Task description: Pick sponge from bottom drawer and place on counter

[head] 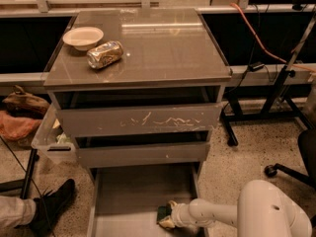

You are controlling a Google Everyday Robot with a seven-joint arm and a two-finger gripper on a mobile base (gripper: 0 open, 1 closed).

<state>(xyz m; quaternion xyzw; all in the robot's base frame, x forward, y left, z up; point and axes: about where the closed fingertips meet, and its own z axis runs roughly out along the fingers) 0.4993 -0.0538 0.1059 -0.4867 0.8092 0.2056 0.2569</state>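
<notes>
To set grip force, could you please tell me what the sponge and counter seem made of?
The sponge, at the gripper in the bottom drawer: likely foam, dark green scrub face. The counter: glossy, maybe laminate; it mirrors light.

No text is showing legibly anywhere, not even on the gold can up and left of the gripper, which is sitting in the bottom drawer at the sponge.

On my feed a shallow cream bowl sits just beside a crushed gold can lying on its side; below them, a scratched grey drawer front over a plain grey middle drawer; a clear plastic bin at the cabinet's left; a black shoe on speckled floor; my gripper low, bottom centre.
</notes>
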